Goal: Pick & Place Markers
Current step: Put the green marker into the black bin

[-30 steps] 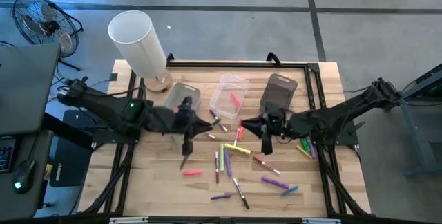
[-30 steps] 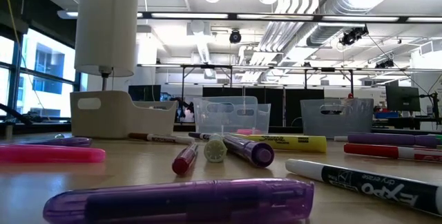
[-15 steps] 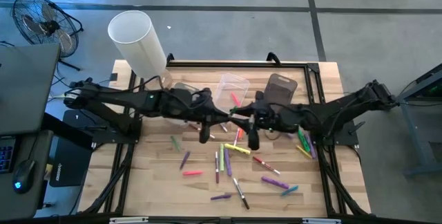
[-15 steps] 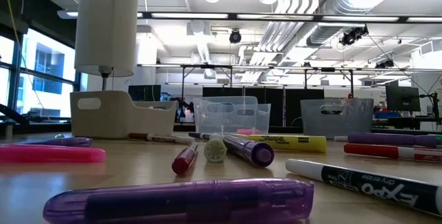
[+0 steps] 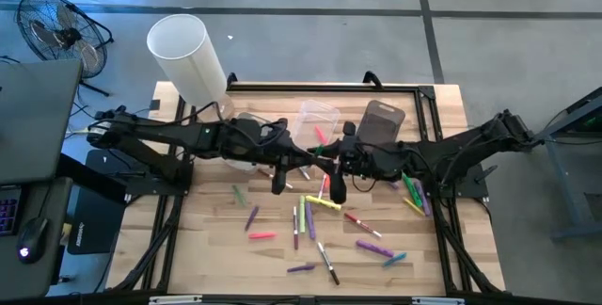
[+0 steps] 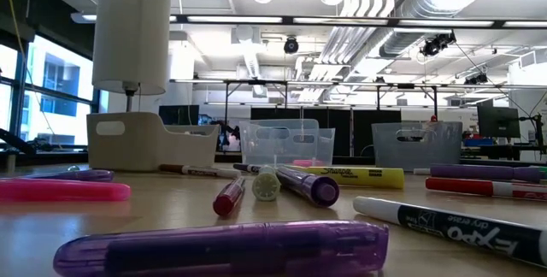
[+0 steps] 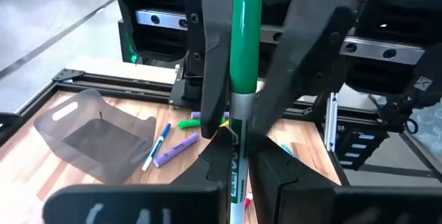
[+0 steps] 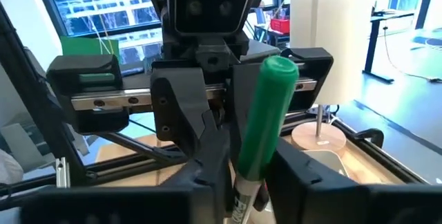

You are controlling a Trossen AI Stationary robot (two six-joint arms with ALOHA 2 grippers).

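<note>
A green-capped marker (image 7: 246,44) with a white barrel stands upright in the air over the middle of the table, cap up. My left gripper (image 5: 306,161) and my right gripper (image 5: 334,162) meet there tip to tip, both level, both shut on this marker (image 8: 266,113). Many more markers (image 5: 320,203) in yellow, purple, pink, red and green lie loose on the wooden table (image 5: 207,248) below and nearer. In the low view a purple marker (image 6: 222,247) and a pink one (image 6: 60,190) lie close by; neither gripper shows there. My left gripper pinches the marker's white barrel (image 7: 237,156), just below the cap, between its two fingers. The fingers come level from the table's left and lie across the marker. The marker stands upright, lifted clear. My right gripper has its two fingers (image 7: 207,58) on either side of the green cap's lower part (image 8: 254,156), coming level from the table's right, across the marker. The cap's top sticks up above the fingers.
Three bins stand at the back: an off-white one (image 5: 246,124) partly under my left arm, a clear one (image 5: 315,117) and a grey one (image 5: 381,121). A white cylinder lamp (image 5: 183,51) stands at the far left corner. A black frame (image 5: 428,107) rims the table.
My left gripper has swung from over the off-white bin toward the table's middle. My right gripper has moved left toward it and risen. The two now meet at the green marker. In the last half second both have kept nearly still.
</note>
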